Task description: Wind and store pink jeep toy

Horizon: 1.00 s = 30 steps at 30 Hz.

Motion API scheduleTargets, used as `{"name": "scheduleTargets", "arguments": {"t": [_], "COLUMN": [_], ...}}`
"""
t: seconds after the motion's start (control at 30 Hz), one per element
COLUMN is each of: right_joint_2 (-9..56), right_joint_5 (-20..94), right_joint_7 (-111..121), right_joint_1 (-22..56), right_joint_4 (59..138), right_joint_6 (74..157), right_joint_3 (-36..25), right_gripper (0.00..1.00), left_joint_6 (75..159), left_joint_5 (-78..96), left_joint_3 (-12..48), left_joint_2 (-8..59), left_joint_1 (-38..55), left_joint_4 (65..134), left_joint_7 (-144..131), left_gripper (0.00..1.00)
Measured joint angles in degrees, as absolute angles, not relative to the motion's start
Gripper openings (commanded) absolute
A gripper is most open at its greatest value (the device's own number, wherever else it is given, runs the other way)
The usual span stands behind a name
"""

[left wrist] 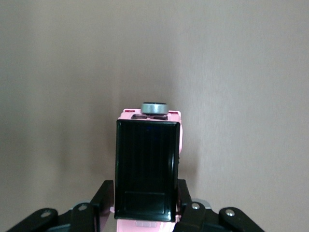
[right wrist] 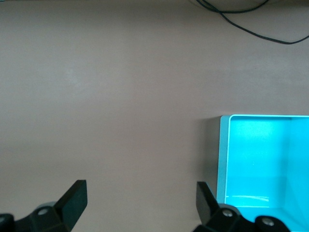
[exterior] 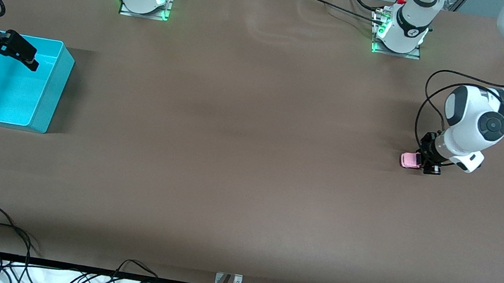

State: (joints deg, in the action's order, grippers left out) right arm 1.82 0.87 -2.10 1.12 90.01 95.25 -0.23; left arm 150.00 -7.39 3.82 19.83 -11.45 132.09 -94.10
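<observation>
The pink jeep toy (exterior: 409, 160) is low at the table near the left arm's end, its light pink body poking out past my left gripper (exterior: 422, 162). In the left wrist view the black roof of the jeep (left wrist: 147, 164) fills the space between the fingers (left wrist: 102, 193), which press on its sides; a grey spare wheel shows at its end. I cannot see whether its wheels touch the table. My right gripper (exterior: 11, 62) hangs open and empty over one corner of the turquoise bin (exterior: 52, 86). The right wrist view shows that gripper (right wrist: 140, 195) over bare table beside the bin's wall (right wrist: 224, 159).
The turquoise bin stands at the right arm's end of the table and holds nothing that I can see. Black cables (exterior: 1, 230) lie along the table edge nearest the front camera. A metal bracket (exterior: 228, 282) sits at that edge's middle.
</observation>
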Motion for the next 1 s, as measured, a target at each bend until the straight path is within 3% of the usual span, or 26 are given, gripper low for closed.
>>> {"name": "scheduleTargets", "arguments": {"t": [0.7, 1.0], "right_joint_2": [1.82, 1.82], "right_joint_5": [0.87, 0.87], "right_joint_7": [-2.1, -2.1], "right_joint_1": [1.12, 1.12], "right_joint_4": [90.01, 90.01], "right_joint_6": [95.25, 95.25], "right_joint_3": [-0.23, -0.23], "right_gripper": [1.0, 1.0], "left_joint_6": [149.95, 149.0], "left_joint_5": [-14.2, -19.74], "left_joint_3": [4.28, 12.2], "left_joint_2": [20.91, 22.46], "left_joint_1": [-17.5, -28.99], "left_joint_4": [130.6, 128.74], "left_joint_7": [-93.27, -92.51], "left_gripper": [0.22, 0.22]}}
